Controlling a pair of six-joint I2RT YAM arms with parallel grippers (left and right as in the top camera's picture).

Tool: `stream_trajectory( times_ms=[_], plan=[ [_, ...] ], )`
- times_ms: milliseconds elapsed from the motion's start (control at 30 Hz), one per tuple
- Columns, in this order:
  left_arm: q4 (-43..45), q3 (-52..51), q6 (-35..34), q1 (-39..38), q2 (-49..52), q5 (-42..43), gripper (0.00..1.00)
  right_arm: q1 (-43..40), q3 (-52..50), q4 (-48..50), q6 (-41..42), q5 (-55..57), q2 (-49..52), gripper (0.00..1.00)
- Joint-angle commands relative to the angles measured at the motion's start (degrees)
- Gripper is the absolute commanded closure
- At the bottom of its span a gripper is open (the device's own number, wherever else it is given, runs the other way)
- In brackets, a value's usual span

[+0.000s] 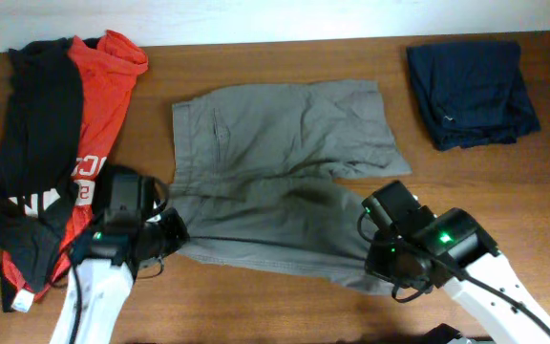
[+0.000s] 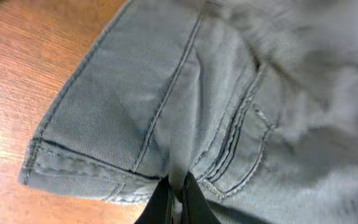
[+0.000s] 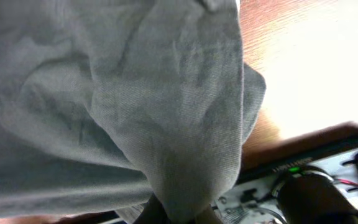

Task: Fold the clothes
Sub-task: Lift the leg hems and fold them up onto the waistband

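Note:
The grey-olive shorts [image 1: 285, 172] lie spread across the middle of the wooden table, waistband to the left and legs to the right. My left gripper [image 1: 173, 232] is shut on the near waistband corner; the left wrist view shows its black fingers [image 2: 178, 199] pinching the seamed cloth [image 2: 166, 106]. My right gripper [image 1: 378, 250] is shut on the hem of the near leg. In the right wrist view the cloth [image 3: 135, 93] drapes over the fingers [image 3: 178, 214] and hides most of them.
Red and black printed tops [image 1: 55, 143] are heaped at the left edge. A dark navy folded garment [image 1: 471, 81] lies at the back right. Bare wood [image 1: 285, 306] shows along the front edge. A pale wall strip runs behind the table.

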Motion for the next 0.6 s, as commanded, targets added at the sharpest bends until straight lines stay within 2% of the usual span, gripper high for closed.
stream_trajectory(
  times_ms=[0, 167, 333, 567],
  plan=[
    [-1.25, 1.38, 1.49, 0.39, -7.37, -3.93, 0.99, 0.22, 3.65, -3.45, -0.63, 6.95, -2.54, 0.96],
    [-4.96, 3.19, 1.53, 0.39, -14.08, -4.37, 0.99, 0.24, 7.74, -6.60, -3.02, 8.15, -5.90, 0.96],
    [-8.48, 5.73, 2.78, 0.39, -16.28, -6.56, 0.99, 0.24, 8.35, -6.80, -4.52, 9.88, -8.72, 0.97],
    [-1.55, 5.77, 2.78, 0.39, -12.39, -11.08, 0.99, 0.22, 8.33, -0.11, -5.86, 19.17, -5.51, 0.96]
  ],
)
